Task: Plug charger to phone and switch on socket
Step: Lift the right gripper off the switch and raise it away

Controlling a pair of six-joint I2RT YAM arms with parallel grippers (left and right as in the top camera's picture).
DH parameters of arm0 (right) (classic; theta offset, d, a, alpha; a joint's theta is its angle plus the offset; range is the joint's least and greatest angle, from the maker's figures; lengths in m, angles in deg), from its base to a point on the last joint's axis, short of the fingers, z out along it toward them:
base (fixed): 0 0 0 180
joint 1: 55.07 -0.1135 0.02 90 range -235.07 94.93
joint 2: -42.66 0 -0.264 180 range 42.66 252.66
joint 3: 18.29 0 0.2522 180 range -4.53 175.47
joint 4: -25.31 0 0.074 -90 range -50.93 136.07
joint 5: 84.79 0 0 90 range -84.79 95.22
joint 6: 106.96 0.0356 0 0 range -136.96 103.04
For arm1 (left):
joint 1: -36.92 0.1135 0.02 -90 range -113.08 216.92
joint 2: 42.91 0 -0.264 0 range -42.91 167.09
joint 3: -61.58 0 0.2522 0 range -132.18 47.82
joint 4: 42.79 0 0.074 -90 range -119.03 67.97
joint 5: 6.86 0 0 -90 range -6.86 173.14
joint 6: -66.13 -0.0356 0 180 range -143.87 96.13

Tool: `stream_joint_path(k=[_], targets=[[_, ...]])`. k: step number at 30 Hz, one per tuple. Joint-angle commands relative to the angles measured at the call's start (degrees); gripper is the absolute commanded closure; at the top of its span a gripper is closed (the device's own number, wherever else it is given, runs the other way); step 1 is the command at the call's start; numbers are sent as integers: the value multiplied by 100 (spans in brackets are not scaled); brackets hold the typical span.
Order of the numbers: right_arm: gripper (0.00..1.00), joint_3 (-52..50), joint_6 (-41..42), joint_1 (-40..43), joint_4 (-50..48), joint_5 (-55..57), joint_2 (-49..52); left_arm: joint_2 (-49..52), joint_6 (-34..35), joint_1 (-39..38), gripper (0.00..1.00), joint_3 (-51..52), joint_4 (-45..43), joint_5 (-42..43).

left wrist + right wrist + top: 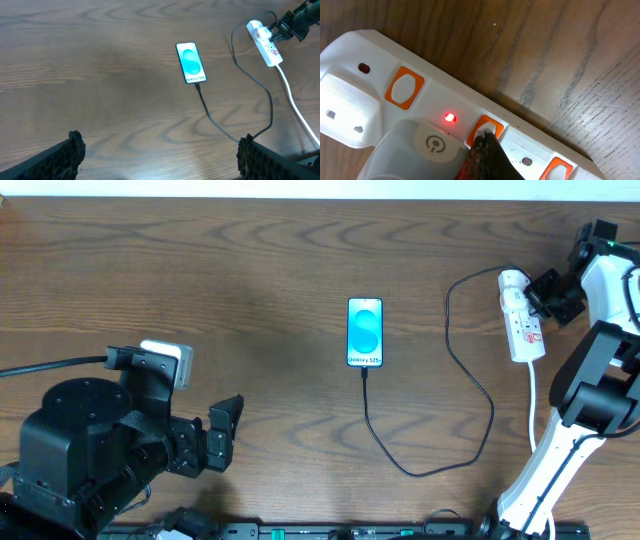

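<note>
The phone lies mid-table, blue-cyan screen up, also in the left wrist view. The black charger cable has its plug in the phone's near end and loops right to the white socket strip. In the right wrist view my right gripper is shut, its tip pressing an orange switch on the strip; a red light glows beside it, above a white adapter. My left gripper is open and empty, high at the front left, far from the phone.
The strip's white cord runs toward the front right beside the right arm's base. Two more orange switches show on the strip. The left arm's wrist and forearm fill the front-left corner.
</note>
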Motion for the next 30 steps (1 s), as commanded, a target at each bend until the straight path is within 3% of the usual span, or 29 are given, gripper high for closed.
stream_joint_path(k=[1,12,20,30], targets=[[99,-162,-9,-284,-61,-232,234,0,-61,24,2,17,24,-74],[99,-15,-448,-260,208,-149,-92,0,-61,24,2,17,24,-74],[99,35,-564,-179,223,588,-1980,-2,-61,24,2,17,26,-74],[99,33,-431,-186,-302,555,-3818,-7,-61,24,2,17,42,-74]])
